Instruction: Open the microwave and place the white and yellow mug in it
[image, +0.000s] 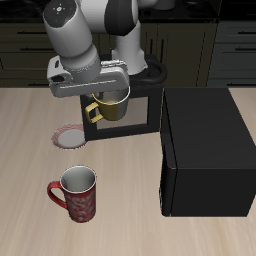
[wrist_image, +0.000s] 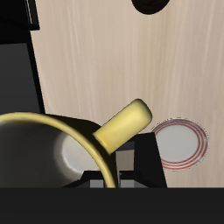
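Observation:
My gripper (image: 101, 94) is shut on the rim of the white and yellow mug (image: 108, 107) and holds it above the table. The mug hangs just in front of the microwave's open door (image: 143, 108), which stands swung out from the black microwave body (image: 205, 150). In the wrist view the mug's yellow rim and pale inside (wrist_image: 52, 144) take up the lower left of the frame. Its loop handle (wrist_image: 123, 127) sticks out beside my gripper (wrist_image: 114, 179). The microwave's black side (wrist_image: 13, 79) shows at the frame's edge.
A red patterned mug (image: 76, 192) stands upright nearer the table's front edge. A small white plate with a red ring (image: 70, 135) lies on the table just below and beside the held mug; it also shows in the wrist view (wrist_image: 182, 143).

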